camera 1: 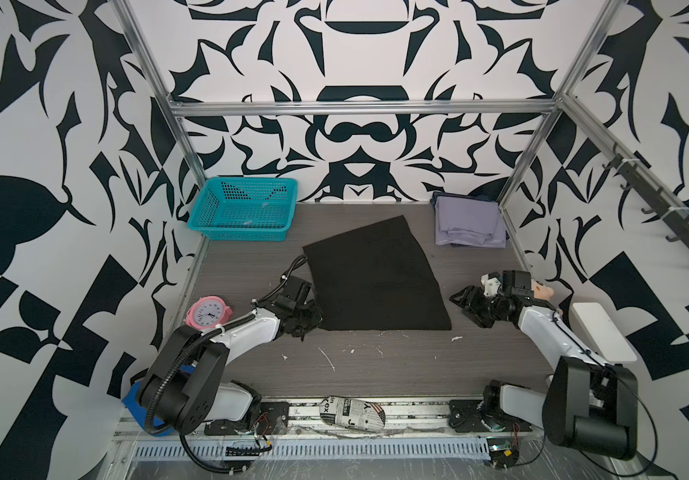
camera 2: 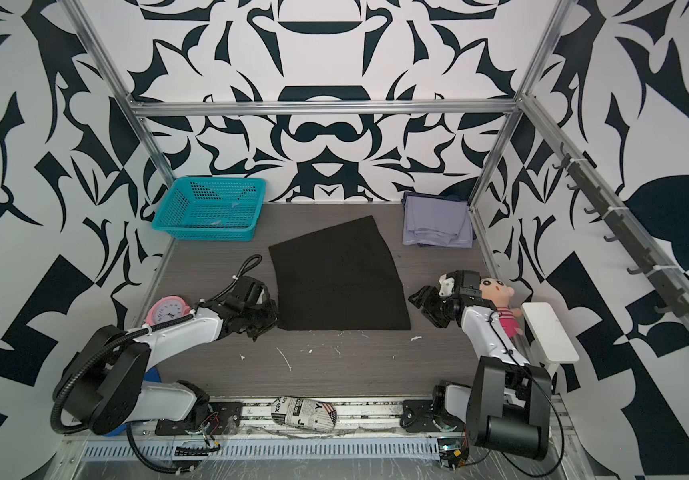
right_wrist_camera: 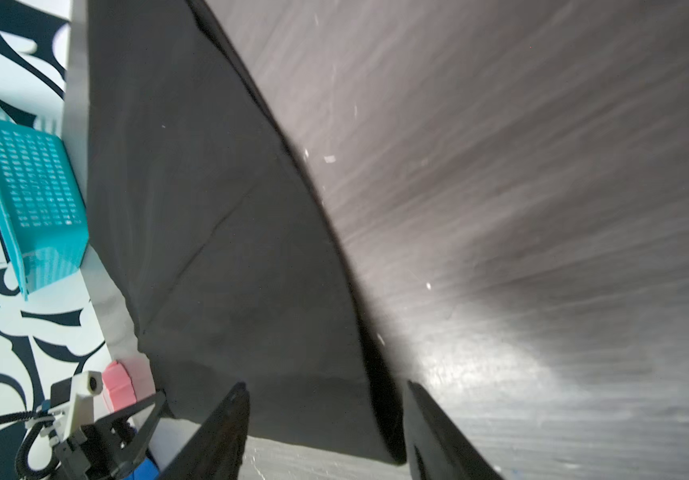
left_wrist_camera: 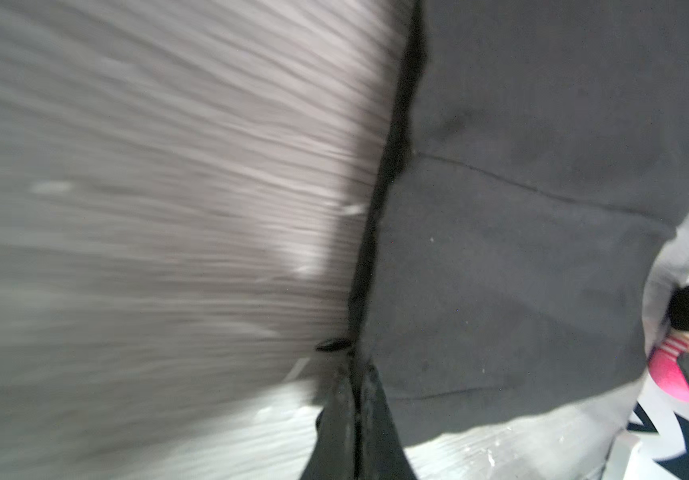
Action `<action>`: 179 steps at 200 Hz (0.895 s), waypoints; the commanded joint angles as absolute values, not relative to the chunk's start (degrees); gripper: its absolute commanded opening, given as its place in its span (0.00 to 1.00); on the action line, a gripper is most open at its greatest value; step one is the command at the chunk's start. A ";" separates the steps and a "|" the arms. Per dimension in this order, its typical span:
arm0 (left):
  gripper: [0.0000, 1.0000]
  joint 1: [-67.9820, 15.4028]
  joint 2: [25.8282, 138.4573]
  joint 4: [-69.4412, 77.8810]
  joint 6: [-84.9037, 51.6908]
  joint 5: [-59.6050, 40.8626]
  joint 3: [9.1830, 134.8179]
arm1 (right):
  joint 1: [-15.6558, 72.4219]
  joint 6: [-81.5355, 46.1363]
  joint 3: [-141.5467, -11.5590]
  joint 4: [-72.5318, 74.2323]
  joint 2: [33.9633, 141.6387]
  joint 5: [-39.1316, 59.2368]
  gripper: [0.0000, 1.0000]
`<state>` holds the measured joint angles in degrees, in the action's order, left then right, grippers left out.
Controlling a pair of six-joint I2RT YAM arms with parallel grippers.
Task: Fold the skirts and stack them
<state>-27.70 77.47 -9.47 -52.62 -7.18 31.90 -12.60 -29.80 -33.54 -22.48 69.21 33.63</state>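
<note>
The black skirt (camera 1: 372, 276) lies spread flat on the middle of the table. My left gripper (camera 1: 316, 322) sits at the skirt's near left corner. In the left wrist view its jaws (left_wrist_camera: 349, 365) are pressed together on the skirt's edge (left_wrist_camera: 501, 249). My right gripper (camera 1: 461, 305) stands open just right of the near right corner. In the right wrist view the black skirt (right_wrist_camera: 230, 249) has that corner lying between the gripper's (right_wrist_camera: 326, 386) spread fingers, which are not touching it. The lavender skirt (camera 1: 469, 222) lies folded at the back right. It rests on a dark blue denim one (camera 1: 485, 195), of which only an edge shows.
A teal basket (camera 1: 243, 208) stands at the back left. A pink clock (camera 1: 208, 315) sits by the left arm. A doll (camera 2: 498, 299) and a white stand (camera 2: 548, 332) are behind the right arm. A newspaper-print bundle (camera 1: 353, 411) lies on the front rail.
</note>
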 commanded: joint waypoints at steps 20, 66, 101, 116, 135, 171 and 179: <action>0.00 -23.35 73.48 -16.48 -50.93 -3.69 29.05 | -6.06 -27.78 -30.28 -27.04 72.74 37.64 0.64; 0.00 -21.98 71.19 -17.06 -50.87 -2.02 27.82 | 1.23 -32.76 -26.56 -22.29 73.64 37.27 0.64; 0.00 -21.96 71.11 -16.64 -50.97 -2.03 27.58 | 4.11 -34.05 -26.24 -20.33 75.68 40.08 0.63; 0.00 -21.95 70.51 -16.95 -50.73 -2.04 27.60 | 4.30 -33.54 -26.53 -21.22 74.61 38.58 0.58; 0.00 -21.93 69.72 -16.82 -50.37 -1.69 27.42 | 4.24 -34.30 -27.10 -19.77 74.17 37.78 0.47; 0.00 -21.92 69.63 -18.02 -49.84 -1.93 28.42 | 4.39 -35.68 -28.08 -18.24 75.75 40.36 0.10; 0.00 -21.97 69.37 -18.41 -49.78 -1.92 28.48 | 4.37 -35.82 -28.34 -18.73 74.88 40.18 0.00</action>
<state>-22.17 70.46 -15.57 -50.37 -2.74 28.47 4.14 -35.00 -27.14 -18.63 76.03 39.57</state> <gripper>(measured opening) 0.063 0.145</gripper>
